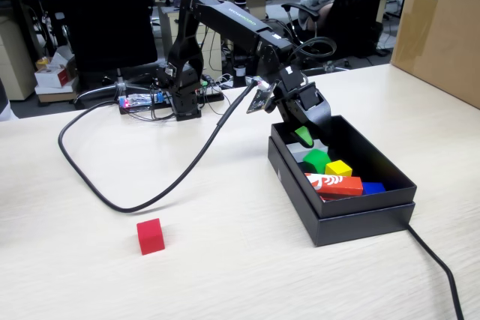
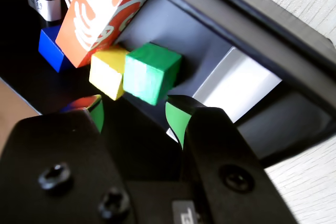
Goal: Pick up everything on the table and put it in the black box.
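The gripper (image 2: 137, 118) hung wide open and empty; green cube (image 2: 151, 72) just ahead; red cube (image 1: 151, 236) well apart.

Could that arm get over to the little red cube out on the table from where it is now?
Probably yes. The red cube sits alone on bare table, nothing beside it, only the black cable curving behind. The gripper hangs over the black box, jaws open and empty. Whether it stretches that far is uncertain.

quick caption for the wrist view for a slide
Open gripper above the black box, where green cube and yellow cube already sit.
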